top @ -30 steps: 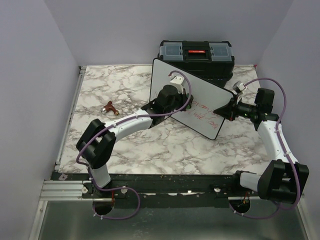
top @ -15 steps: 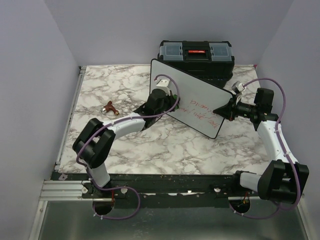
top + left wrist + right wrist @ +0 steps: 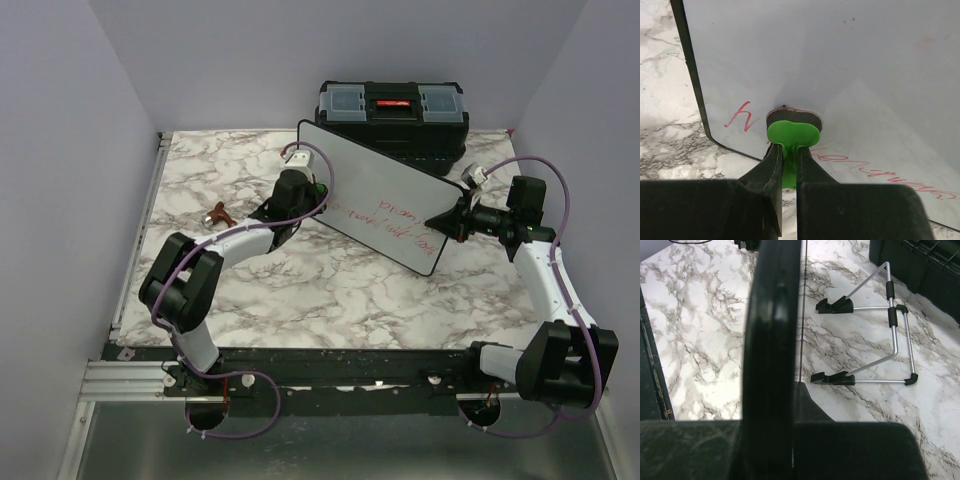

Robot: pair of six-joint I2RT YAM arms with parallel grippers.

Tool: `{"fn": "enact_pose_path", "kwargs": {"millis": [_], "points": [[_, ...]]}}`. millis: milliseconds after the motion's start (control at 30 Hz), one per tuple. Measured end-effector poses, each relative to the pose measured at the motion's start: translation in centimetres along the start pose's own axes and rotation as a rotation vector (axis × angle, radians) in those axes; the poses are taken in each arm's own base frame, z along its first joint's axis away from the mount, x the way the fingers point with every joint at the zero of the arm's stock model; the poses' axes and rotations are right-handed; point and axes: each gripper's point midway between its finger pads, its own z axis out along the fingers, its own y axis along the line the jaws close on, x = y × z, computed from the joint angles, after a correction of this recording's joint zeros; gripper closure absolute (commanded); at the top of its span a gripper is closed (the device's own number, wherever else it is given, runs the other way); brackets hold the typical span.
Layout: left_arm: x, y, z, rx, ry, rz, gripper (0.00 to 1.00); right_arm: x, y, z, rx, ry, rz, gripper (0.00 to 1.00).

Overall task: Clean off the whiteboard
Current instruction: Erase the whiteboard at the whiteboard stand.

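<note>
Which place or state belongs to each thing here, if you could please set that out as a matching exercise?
Things:
1 green eraser
2 whiteboard
3 black toolbox
4 wire stand

Places or states:
A red latch, at the far edge of the table
B pinched between the left fingers
C silver, black feet, on the table
D red writing, edge between the right fingers

Pairs: 1-B, 2-D, 3-A, 4-C

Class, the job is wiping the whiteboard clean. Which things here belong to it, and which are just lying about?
Job: whiteboard; green eraser, held in the left hand; right hand, gripping the board's edge.
Lying about: black toolbox; small brown object on the table.
</note>
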Motion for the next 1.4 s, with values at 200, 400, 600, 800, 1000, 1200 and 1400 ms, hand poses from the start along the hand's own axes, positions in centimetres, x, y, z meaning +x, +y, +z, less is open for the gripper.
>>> {"fn": "enact_pose_path", "kwargs": {"millis": [200,400,600,800,1000,1200,1400], "points": [[0.0,-3.1,-0.7,0.06,-0.003,0.036,1.0,0.0,0.0,0.0,0.0,0.0,0.0,0.99],[0.1,-10.5,-2.5,0.204,-0.017,0.085,1.0,0.0,0.0,0.0,0.0,0.0,0.0,0.99],[2.2,-16.9,-4.6,0.335,-0.008,0.12,1.0,0.1,0.4,0.0,-0.017,0.0,0.017,0.99],[3.5,-18.1,-4.6,0.34,-0.023,0.122,1.0,0.2,0.5,0.0,-0.021,0.001,0.024,0.99],[3.0,-15.3,-3.8,0.305,-0.009,0.114,1.0,0.2,0.4,0.0,-0.019,0.001,0.02,0.99],[0.7,-10.5,-2.1,0.207,-0.011,0.12,1.0,0.0,0.0,0.0,-0.001,0.0,0.004,0.99],[0.4,-10.7,-2.2,0.198,0.001,0.148,1.0,0.0,-0.1,0.1,0.001,-0.001,0.002,0.99]]}}
